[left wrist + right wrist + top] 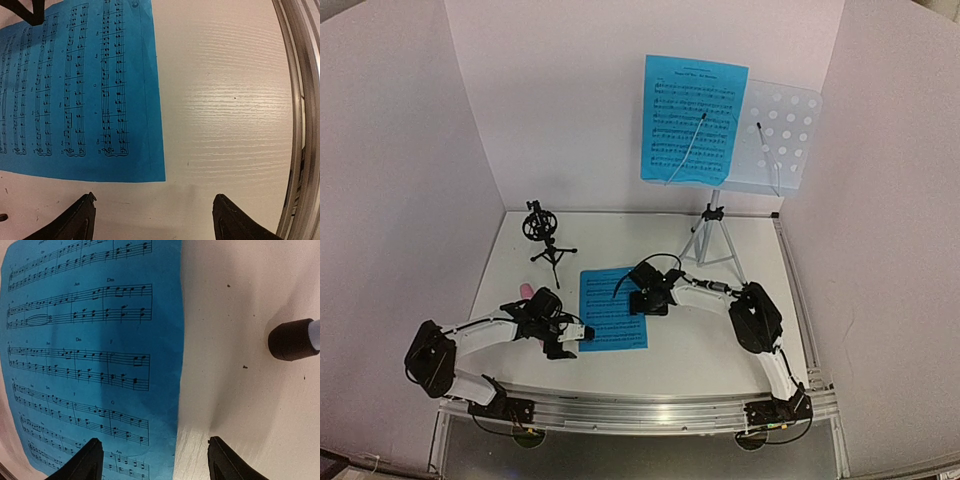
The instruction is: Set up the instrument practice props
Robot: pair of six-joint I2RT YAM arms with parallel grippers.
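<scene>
The pale blue perforated music stand [785, 135] stands on its silver tripod [712, 235] at the back right. One blue sheet-music page [695, 120] rests on it. A second page [613, 308] [75, 90] [90, 355] lies flat on the table. My left gripper [582, 335] [155, 197] is open over bare table just off that page's near left corner. My right gripper [640, 300] [154, 440] is open, its jaws straddling the page's right edge. The pink microphone [527, 291] peeks out behind my left arm. The black tripod mic holder [545, 235] stands at the back left.
White walls enclose the table on the left, back and right. A metal rail [640, 410] [300, 100] runs along the near edge by the arm bases. One black rubber foot of the silver tripod [290, 340] sits on the table close to my right gripper.
</scene>
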